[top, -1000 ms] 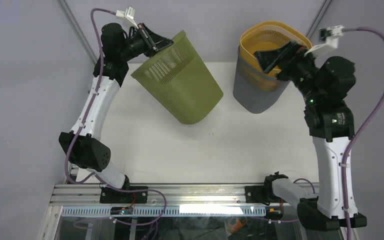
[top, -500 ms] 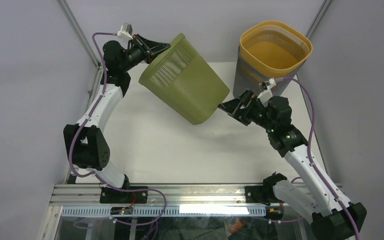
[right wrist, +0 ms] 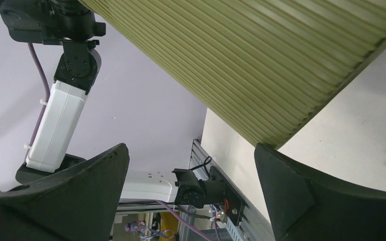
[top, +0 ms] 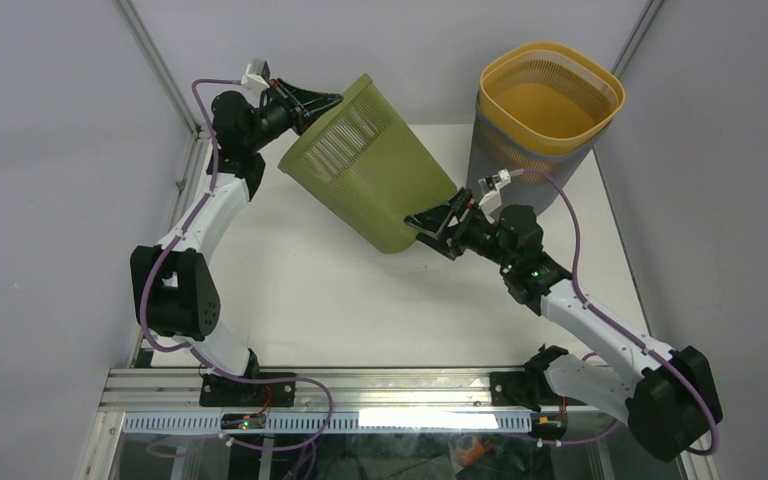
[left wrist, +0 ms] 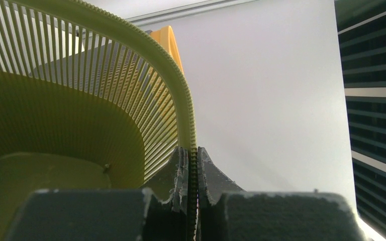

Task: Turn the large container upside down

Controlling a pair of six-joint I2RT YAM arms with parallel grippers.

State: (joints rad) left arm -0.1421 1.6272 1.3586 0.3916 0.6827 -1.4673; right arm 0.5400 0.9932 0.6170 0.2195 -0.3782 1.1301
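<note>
1. Table (top: 360, 300): white surface that carries the workspace. Both arm bases are fixed along its near edge.

2. Olive-green slatted basket (top: 365, 165): this is the large container.
- It is over the far half of the table, left of centre.
- It is tilted. Its long axis runs from the far left corner, where the mouth is, down toward the table centre, where the base is.
- The mouth opens toward the far left corner. The closed base points near-right and downward.
- In the top view only the ribbed outer wall shows. In the left wrist view the inside wall and floor of the basket (left wrist: 55, 150) are visible.
- The lowest base edge is well clear of the table.

3. Orange basket (top: 545, 105): stands upright at the far right corner, mouth up, nested inside a grey basket (top: 490, 170). The olive-green basket's base is near this grey wall but apart from it.

4. Left gripper (left wrist: 191, 155): clamped tight on the olive-green basket's rim at its far-left side. One finger is inside the rim and one is outside.

5. Right gripper (right wrist: 191, 150): jaws spread fully wide and holding nothing. It is at the basket's base edge, and its right finger (right wrist: 301, 201) is just beside the base corner. Whether they touch cannot be told.
</note>
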